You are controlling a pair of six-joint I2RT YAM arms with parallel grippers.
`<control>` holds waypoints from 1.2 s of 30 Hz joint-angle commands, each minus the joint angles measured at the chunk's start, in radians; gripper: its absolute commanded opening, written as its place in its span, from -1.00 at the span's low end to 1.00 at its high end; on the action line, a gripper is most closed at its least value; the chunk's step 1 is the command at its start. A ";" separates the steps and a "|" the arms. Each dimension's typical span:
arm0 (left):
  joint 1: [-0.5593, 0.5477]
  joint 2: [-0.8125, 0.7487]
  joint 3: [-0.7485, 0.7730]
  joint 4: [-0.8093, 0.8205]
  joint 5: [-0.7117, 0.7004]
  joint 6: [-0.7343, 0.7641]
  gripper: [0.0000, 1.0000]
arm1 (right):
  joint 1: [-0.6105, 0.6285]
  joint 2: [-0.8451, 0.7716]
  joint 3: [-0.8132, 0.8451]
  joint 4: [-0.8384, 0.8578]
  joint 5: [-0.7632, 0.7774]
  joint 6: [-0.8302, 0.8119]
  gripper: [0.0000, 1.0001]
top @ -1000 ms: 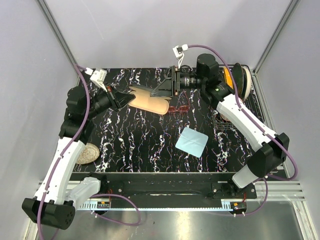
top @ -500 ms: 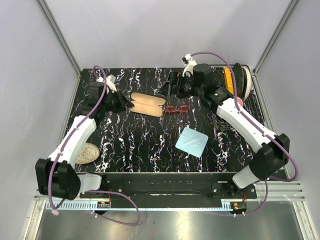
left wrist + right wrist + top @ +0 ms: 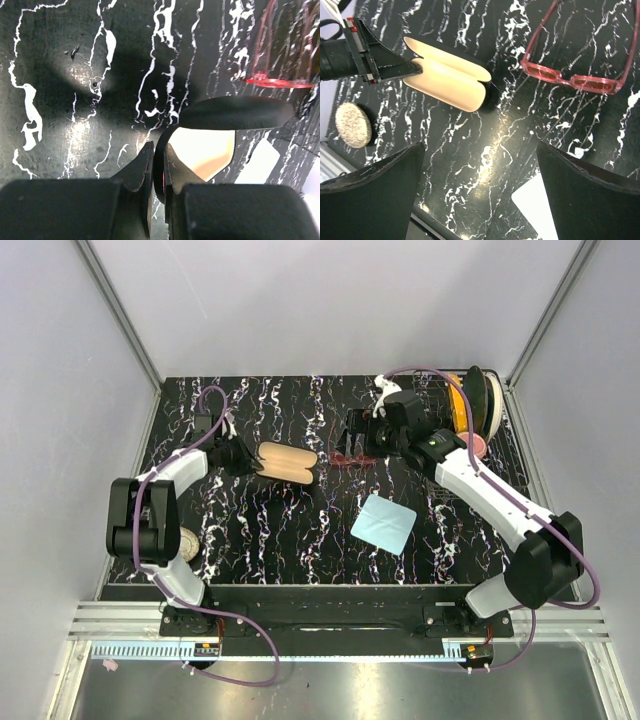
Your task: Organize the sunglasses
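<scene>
The sunglasses [image 3: 355,458], red-pink with tinted lenses, lie unfolded on the black marbled table, right of the case; they also show as sunglasses [image 3: 575,80] and, at the far edge, sunglasses [image 3: 280,82]. The black case [image 3: 287,462] lies open, beige lining up. My left gripper [image 3: 241,458] is shut on the case's left rim [image 3: 159,165], one finger inside the shell and one outside. The right gripper [image 3: 352,432] hovers above the sunglasses, open wide, fingers [image 3: 375,190] far apart with only table between them.
A light blue cloth [image 3: 383,522] lies in front of the sunglasses. A round woven pad [image 3: 185,543] sits near the left front edge. A rack with plates [image 3: 470,405] stands at the back right corner, beside the right arm.
The right gripper has opened fully and drawn back to the right, off the case. The left arm has swung in low, and the case has shifted left with it.
</scene>
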 commanded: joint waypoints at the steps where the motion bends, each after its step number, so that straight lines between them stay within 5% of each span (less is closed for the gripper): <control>1: 0.001 0.032 0.024 0.115 0.015 0.044 -1.00 | 0.000 -0.022 -0.040 0.010 0.052 -0.023 0.99; 5: 0.001 0.051 0.002 0.133 -0.023 0.052 -0.93 | 0.000 -0.004 -0.071 -0.003 0.047 -0.019 0.99; 6: 0.000 0.063 0.000 0.130 -0.031 0.055 -0.69 | 0.000 0.001 -0.072 -0.020 0.038 -0.026 0.99; 10: 0.001 0.075 -0.012 0.106 -0.031 0.078 -0.37 | 0.002 0.037 -0.081 -0.074 0.056 -0.031 1.00; 18: -0.002 0.069 -0.021 0.041 -0.105 0.084 -0.28 | 0.000 0.071 -0.103 -0.152 0.157 0.001 1.00; 26: -0.002 0.000 -0.059 -0.006 -0.169 0.092 0.27 | -0.003 0.084 -0.123 -0.181 0.180 0.043 1.00; 33: -0.006 -0.087 -0.046 -0.015 -0.188 0.087 0.42 | -0.027 0.099 -0.132 -0.239 0.263 0.141 0.94; 36: -0.023 -0.153 -0.033 -0.019 -0.186 0.089 0.57 | -0.054 0.111 -0.146 -0.296 0.329 0.213 0.76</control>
